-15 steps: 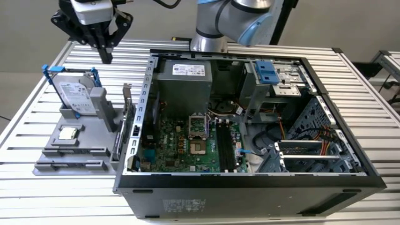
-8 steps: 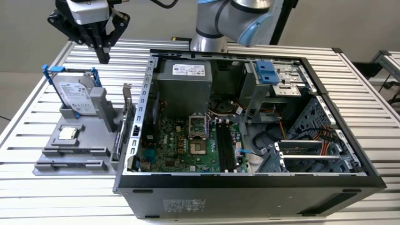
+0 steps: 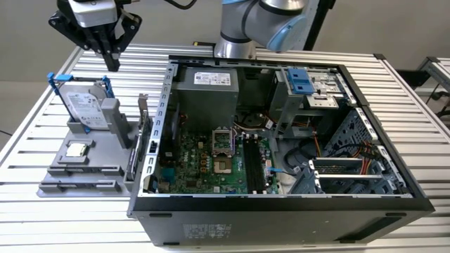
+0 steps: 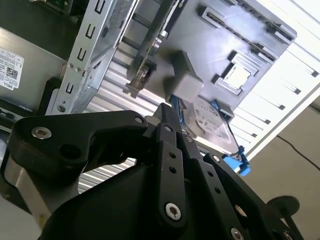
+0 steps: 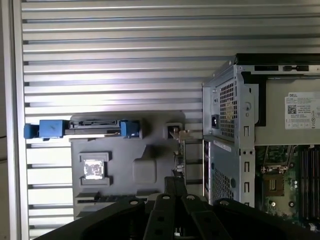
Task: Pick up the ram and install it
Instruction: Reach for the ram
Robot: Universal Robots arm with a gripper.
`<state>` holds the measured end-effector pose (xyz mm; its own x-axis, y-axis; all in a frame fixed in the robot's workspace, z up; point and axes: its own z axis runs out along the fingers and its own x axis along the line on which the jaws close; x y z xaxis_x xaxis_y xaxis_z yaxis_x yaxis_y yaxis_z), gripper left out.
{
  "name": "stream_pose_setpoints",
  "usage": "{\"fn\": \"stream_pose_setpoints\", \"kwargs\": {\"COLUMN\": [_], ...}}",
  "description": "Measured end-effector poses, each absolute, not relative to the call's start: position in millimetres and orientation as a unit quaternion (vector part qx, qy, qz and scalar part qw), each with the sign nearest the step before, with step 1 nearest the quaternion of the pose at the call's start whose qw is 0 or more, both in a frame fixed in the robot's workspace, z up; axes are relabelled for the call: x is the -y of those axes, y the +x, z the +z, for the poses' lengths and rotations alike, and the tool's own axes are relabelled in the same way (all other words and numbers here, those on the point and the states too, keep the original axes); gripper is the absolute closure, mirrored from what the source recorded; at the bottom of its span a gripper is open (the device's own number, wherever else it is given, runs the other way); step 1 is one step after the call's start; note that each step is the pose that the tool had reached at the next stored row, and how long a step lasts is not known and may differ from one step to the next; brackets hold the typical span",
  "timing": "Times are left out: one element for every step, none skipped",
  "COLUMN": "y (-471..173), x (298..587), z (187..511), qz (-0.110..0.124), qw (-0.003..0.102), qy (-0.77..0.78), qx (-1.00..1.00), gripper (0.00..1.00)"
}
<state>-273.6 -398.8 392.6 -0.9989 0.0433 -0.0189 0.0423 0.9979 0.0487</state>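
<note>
My gripper (image 3: 113,64) hangs high over the slatted table, above the far end of the grey parts holder (image 3: 105,158), on the exterior view's left. Its black fingers point down and are pressed together with nothing between them; both wrist views show the same at the gripper (image 4: 167,114) (image 5: 175,183). A thin dark strip (image 5: 107,198) sits in one of the holder's long slots, and I cannot tell whether it is the ram. The open computer case (image 3: 281,205) lies beside the holder, its green motherboard (image 3: 204,158) with long black slots (image 3: 250,163) facing up.
The holder also carries a hard drive (image 3: 84,108) in a blue caddy, a square processor chip (image 3: 76,151), and an upright card with a metal bracket (image 5: 172,132) at the side next to the case. The arm's base (image 3: 235,31) stands behind the case.
</note>
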Motion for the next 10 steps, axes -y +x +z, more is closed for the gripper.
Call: {"fn": "stream_pose_setpoints", "kwargs": {"y": [-274.4,-275.2,-276.0,-276.8,-277.5,-278.4,-279.2,-280.0,-280.8,-281.6], "x": [398.8,398.8,398.8,398.8,398.8,398.8,398.8,398.8,398.8,398.8], "z": [392.6,392.6,392.6,392.6,392.6,392.6,392.6,392.6,392.6,392.6], "qz": [0.024,0.024,0.024,0.024,0.024,0.024,0.024,0.024,0.024,0.024], "qw": [0.010,0.010,0.010,0.010,0.010,0.010,0.010,0.010,0.010,0.010], "qy": [0.021,0.021,0.021,0.021,0.021,0.021,0.021,0.021,0.021,0.021], "qx": [-0.999,-0.999,-0.999,-0.999,-0.999,-0.999,-0.999,-0.999,-0.999,-0.999], "gripper": [1.00,1.00,1.00,1.00,1.00,1.00,1.00,1.00,1.00,1.00]}}
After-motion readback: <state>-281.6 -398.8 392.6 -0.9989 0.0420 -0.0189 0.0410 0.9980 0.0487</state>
